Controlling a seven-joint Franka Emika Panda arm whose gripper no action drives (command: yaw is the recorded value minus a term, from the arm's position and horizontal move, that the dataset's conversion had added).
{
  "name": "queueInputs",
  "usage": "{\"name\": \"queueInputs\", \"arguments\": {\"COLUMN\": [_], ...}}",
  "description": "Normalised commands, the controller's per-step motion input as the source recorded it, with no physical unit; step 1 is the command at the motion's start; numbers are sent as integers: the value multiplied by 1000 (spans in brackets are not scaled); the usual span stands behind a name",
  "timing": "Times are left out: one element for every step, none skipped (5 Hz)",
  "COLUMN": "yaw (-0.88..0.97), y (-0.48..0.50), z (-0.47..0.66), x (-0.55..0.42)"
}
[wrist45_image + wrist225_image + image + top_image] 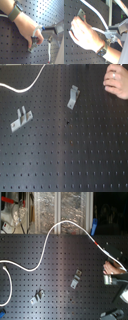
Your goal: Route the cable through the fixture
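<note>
The white cable point(50, 236) crosses the black perforated board point(75, 154) and ends at my gripper point(108, 31), which looks shut on it. The gripper point(47, 28) also shows in the first wrist view, and at the second exterior view's right edge point(112, 279). A person's hand point(26, 26) wearing a watch lies on the board right beside the gripper. Its fingers hold the fixture point(31, 49), a small silvery clip, seen again in the second wrist view point(81, 13). The cable point(35, 29) loops over the fingers. The hand point(117, 83) is at the first exterior view's top right.
A bracket with two upright prongs point(20, 119) stands at the first exterior view's left. A slanted bent bracket point(73, 97) sits near its upper middle. Both brackets point(76, 280) point(37, 297) appear in the second exterior view. Cluttered shelving point(45, 207) lies beyond the board.
</note>
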Motion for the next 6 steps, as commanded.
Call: {"name": "queueInputs", "arguments": {"yaw": [-17, -448, -306, 0, 160, 217], "y": [-3, -97, 133, 99, 252, 286], "z": [71, 428, 396, -214, -724, -756], "x": [-2, -110, -276, -188, -508, -510]}}
